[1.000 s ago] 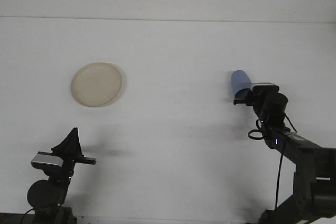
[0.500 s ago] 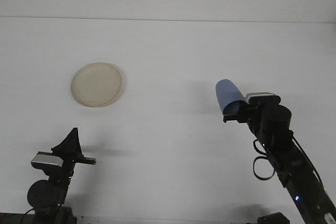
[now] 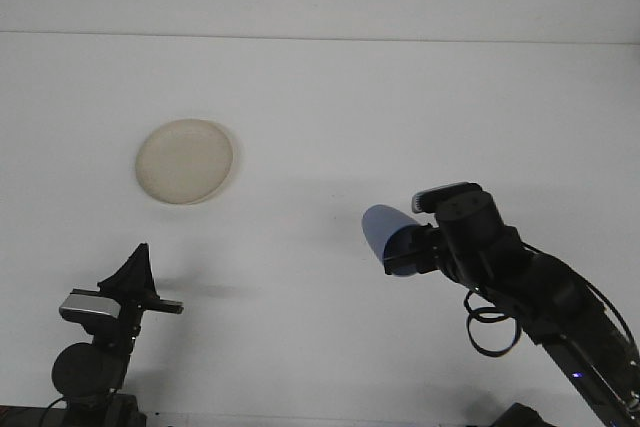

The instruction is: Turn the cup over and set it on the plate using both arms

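One high front camera looks forward and down over the table (image 3: 320, 107).

Right tool (image 3: 408, 250) raised, reaching leftward, left tool (image 3: 140, 282) low

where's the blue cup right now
In the front view the blue cup is right of centre, held tilted above the table in the right gripper, well away from the plate on the left.
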